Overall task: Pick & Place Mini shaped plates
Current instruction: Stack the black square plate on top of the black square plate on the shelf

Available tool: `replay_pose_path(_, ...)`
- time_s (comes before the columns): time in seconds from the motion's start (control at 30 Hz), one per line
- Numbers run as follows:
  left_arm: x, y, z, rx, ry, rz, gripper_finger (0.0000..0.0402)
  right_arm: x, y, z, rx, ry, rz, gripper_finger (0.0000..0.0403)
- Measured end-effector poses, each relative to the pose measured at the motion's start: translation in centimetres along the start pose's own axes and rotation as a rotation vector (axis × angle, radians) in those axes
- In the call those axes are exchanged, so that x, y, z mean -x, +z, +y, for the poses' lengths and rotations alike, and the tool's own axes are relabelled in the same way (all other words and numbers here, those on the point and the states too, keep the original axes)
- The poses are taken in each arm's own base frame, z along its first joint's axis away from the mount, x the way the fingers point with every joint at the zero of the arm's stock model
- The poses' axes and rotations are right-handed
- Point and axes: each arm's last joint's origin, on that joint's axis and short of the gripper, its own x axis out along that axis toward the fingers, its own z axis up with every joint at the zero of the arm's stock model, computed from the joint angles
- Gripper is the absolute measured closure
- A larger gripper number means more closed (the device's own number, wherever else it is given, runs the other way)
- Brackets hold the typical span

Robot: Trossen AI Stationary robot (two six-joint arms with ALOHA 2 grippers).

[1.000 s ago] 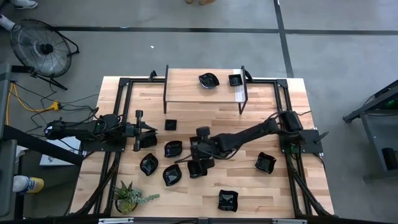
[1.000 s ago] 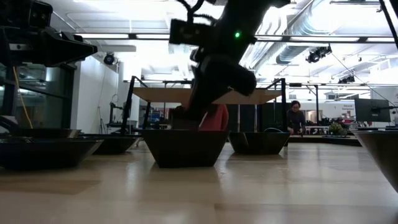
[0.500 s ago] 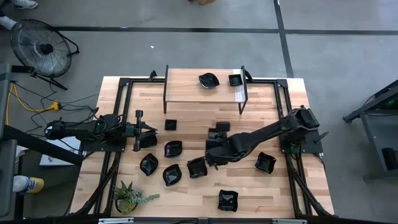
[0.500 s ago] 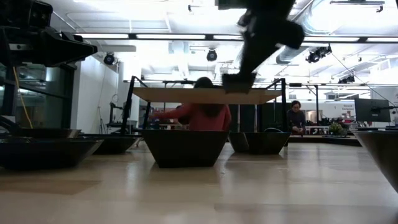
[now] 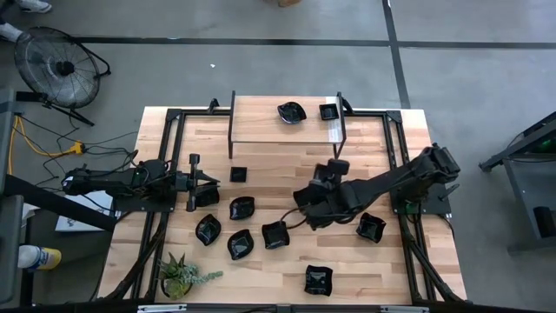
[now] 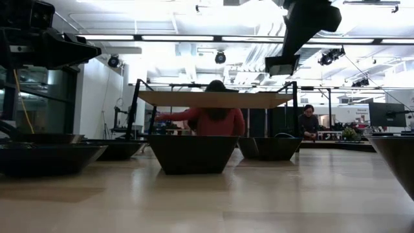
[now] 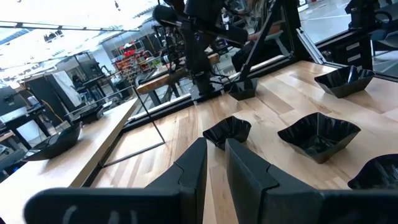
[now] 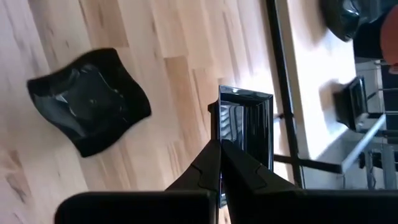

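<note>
Right gripper [image 8: 219, 144] pinching a small square plate [image 8: 244, 124] by its edge, carried in the air above the table, between the loose plates and the raised shelf [image 5: 261, 130]. Just under/behind the claw: wavy plate [image 8: 87, 99] on the wood, untouched. Farther from it, a cluster of black plates on the table [image 5: 408, 269], e.g. [image 5: 274, 234], [image 5: 241, 208], [image 5: 370, 227], [image 5: 318, 280]. Ahead of the claw, the shelf already holds two plates: rounded one [image 5: 291, 112], small square [image 5: 328, 111].

Left gripper [image 7: 214, 168] parked at table's left side, well apart from the right claw, fingers slightly parted, holding nothing visible.

Progress judgement: early. Two placed, one in transit, roughly eight or nine left on the table. Next probably set the square on the shelf.
</note>
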Motion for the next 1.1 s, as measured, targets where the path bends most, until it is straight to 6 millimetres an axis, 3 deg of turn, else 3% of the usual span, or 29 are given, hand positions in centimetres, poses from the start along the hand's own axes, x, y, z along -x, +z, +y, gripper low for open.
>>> replay_pose_path(0.5, 0.0, 0.0, 0.0, 0.0, 0.0, 0.0, 0.0346, -0.2, -0.8, -2.5, -0.015, -0.068, 0.079, 0.0402)
replay_pose_path(0.9, 0.0, 0.0, 0.0, 0.0, 0.0, 0.0, 0.0346, -0.1, -1.0, -2.8, -0.016, -0.093, 0.071, 0.0402)
replay_pose_path(1.1, 0.0, 0.0, 0.0, 0.0, 0.0, 0.0, 0.0346, -1.7, -3.8, -3.8, -0.013, -0.136, 0.05, 0.0402)
